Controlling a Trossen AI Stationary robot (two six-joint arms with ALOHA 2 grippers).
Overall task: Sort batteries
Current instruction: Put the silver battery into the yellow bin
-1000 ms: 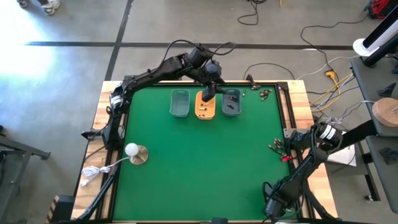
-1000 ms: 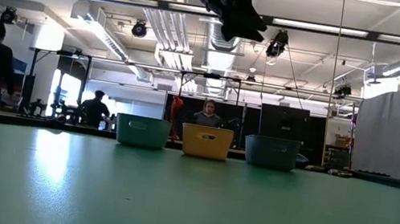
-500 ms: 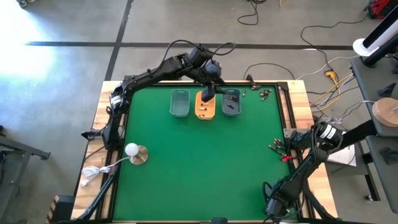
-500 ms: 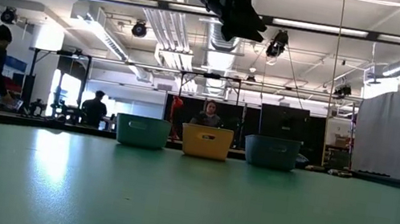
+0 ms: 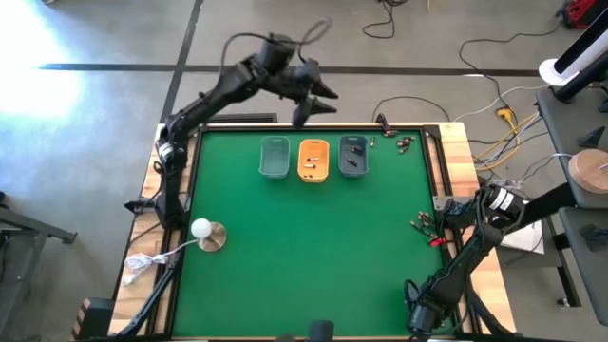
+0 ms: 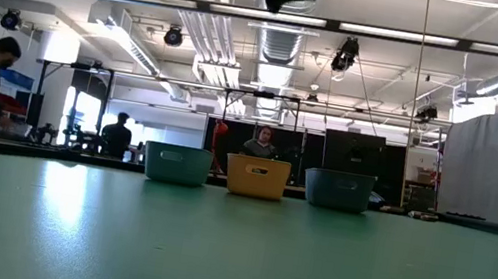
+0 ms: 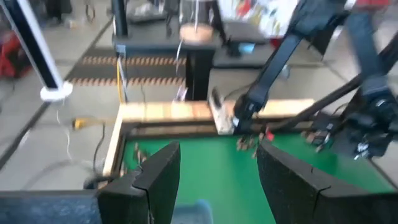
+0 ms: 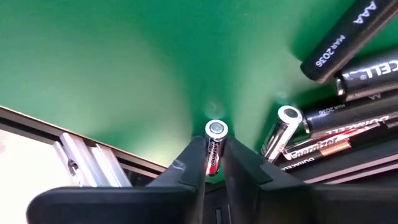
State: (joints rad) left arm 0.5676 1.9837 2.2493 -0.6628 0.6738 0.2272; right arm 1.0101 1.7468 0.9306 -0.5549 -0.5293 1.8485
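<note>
so the battery (image 8: 215,152) the right gripper (image 8: 213,163) is pinching is a slim cell with a red and dark label, and its long axis runs straight out from between the two fingers, silver end cap pointing away from the wrist toward the green mat (image 8: 124,68). just beside it there's a loose pile of batteries (image 8: 339,118) lying flat, mostly side by side with one aaa laid at an angle across the far end, labels readable on a few. from above that's all down at the mat's right edge, close to the wooden frame (image 5: 456,152). the teal tray (image 5: 275,157), orange tray (image 5: 313,160) and grey tray (image 5: 352,157) sit in a row near the far edge, well apart from that pile. left gripper (image 5: 300,114) is up in the air beyond the far edge, fingers spread with nothing between them.
</note>
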